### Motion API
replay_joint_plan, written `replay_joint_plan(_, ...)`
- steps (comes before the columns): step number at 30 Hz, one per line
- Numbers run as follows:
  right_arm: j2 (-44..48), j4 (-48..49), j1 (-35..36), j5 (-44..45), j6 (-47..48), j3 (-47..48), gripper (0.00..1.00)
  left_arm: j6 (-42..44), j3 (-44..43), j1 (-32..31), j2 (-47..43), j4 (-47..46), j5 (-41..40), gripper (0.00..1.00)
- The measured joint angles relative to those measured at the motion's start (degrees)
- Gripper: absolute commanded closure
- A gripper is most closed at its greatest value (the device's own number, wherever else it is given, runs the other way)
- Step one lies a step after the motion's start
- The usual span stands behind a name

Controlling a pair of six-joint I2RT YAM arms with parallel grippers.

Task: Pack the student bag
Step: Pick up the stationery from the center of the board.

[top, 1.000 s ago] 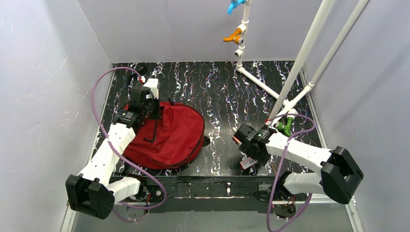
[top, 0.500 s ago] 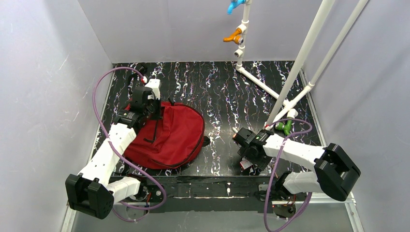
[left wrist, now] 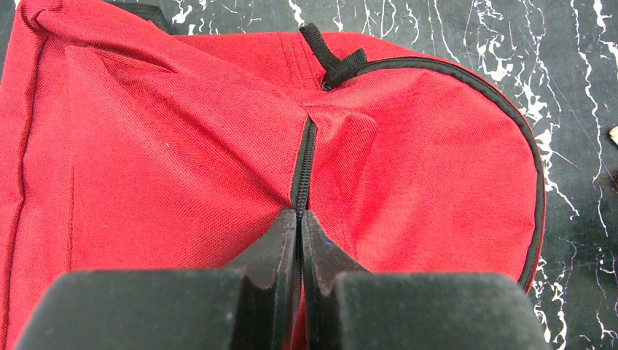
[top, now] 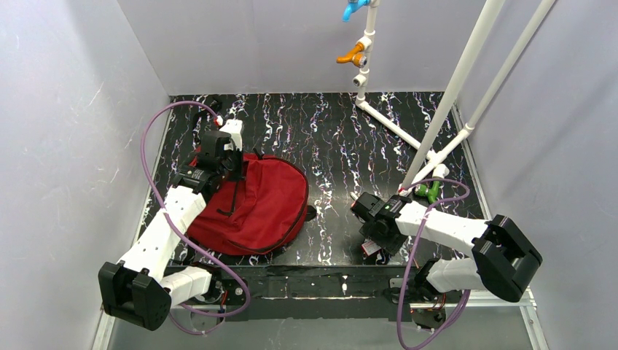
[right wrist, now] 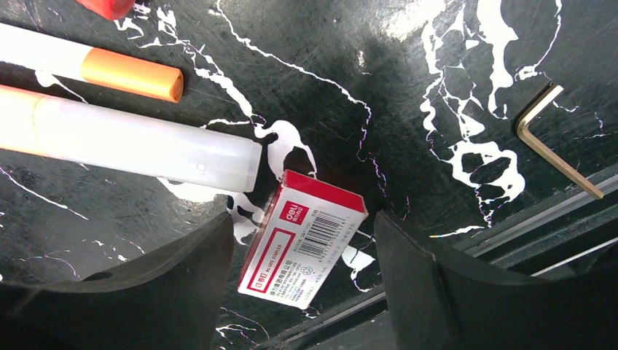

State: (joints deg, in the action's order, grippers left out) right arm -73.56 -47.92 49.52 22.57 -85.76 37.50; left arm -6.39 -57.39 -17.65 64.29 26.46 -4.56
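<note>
The left hand (left wrist: 299,219) has its two fingers pressed together on the black zip (left wrist: 303,164) of the dark red fabric backpack (top: 255,208). The zip line runs straight in between them, and the puller itself is hidden, so it is most likely pinched there. The backpack lies flat on the black marbled surface (top: 342,138), and its zip looks closed along the stretch that shows.

The right hand (right wrist: 302,233), well to the right of the backpack, is spread wide. Its fingers straddle a small red-and-white cardboard box (right wrist: 302,248) without clearly touching it. Farther from the backpack than the box lies a thin metal hex key (right wrist: 554,142). Just beside the box are a translucent white tube (right wrist: 131,149) and a white pen with an orange cap (right wrist: 109,73).

The step in hand appears to be opening the backpack while the first item is lined up for pickup. Next, the left hand needs a steady pull along the zip track, since soft cloth may bunch or drag. The right hand must close squarely on the box's narrow sides.
</note>
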Motion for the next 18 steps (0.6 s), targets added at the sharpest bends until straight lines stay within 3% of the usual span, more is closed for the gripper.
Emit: replay_joint_plan(18,3.0,0.7,0.0,0.2,1.6,-0.6,0.54,0.0,0.0,-0.3,0.0,0.2,-0.2,1.0)
